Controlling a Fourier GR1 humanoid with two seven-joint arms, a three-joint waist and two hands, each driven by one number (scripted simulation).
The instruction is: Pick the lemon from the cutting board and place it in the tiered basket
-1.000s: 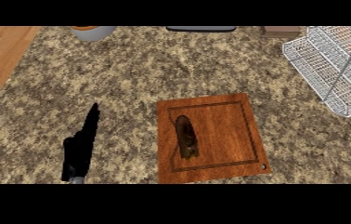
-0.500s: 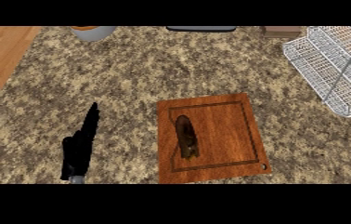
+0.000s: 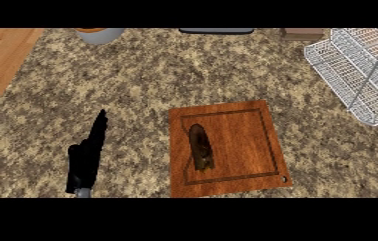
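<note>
Head view gives you the board [image 3: 229, 150] as your landmark, lying flat on the speckled counter [image 3: 148, 90]. On the board's left half sits a dark, elongated object [image 3: 200, 147], lying lengthwise; the task calls it a lemon, but it looks brown and narrow rather than yellow and round, so treat it as the thing to pick. Nothing touches it.

Left of the board, well apart from it, you have the left robot hand [image 3: 87, 155], fingers straight and pointing away from you, holding nothing. It reads as resting there, not reaching. The right robot hand is not visible at all.

The basket [image 3: 347, 70] stands up and to the right of the board, at the counter's far right edge, partly cut off. Since it lies on that side, the right arm looks like the natural one for the carry. A grey bowl [image 3: 100, 35] sits far up and left of the board, out of the way.

The pick has not begun.
</note>
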